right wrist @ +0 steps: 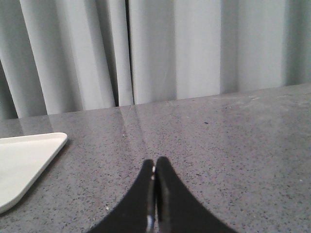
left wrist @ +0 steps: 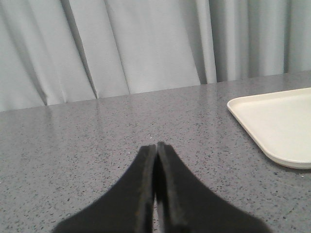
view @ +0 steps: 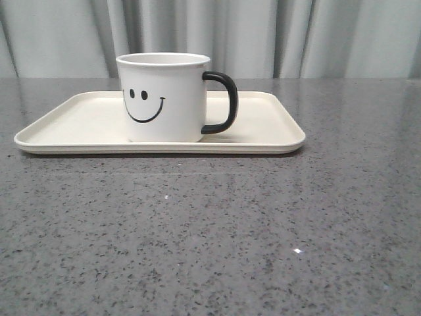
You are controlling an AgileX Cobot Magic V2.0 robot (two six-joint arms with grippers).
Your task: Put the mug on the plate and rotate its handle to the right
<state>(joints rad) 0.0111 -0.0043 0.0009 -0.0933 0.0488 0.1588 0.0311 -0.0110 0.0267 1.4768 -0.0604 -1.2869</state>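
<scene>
While the plate (view: 66, 125) is lying flat across the upper middle of the front frame, stretching from the left edge area to right of centre on the grey speckled table (view: 210, 237), the mug (view: 164, 99) is standing upright on it, a little left of the frame's centre. Its black smiley face is looking toward the camera on the left part of its side, and the handle (view: 227, 102) is sticking out to the right, hanging above the bare right part of the plate. Pale curtains (view: 263, 36) are hanging along the top of the frame behind the table. No arm is showing in the front view. Turning to the left wrist view, the left gripper (left wrist: 156, 145) is sitting at the bottom centre with its black fingers (left wrist: 143, 184) pressing together and holding nothing, hovering over bare table, while a rounded corner of the plate is showing at the right edge, well apart from the fingertips. Over in the right wrist view, a corner of the plate is peeking in at the lower left, and the right gripper (right wrist: 155, 160) is sitting at the bottom centre, its fingers (right wrist: 167, 194) likewise closing against each other with nothing between them, well apart from the plate.
</scene>
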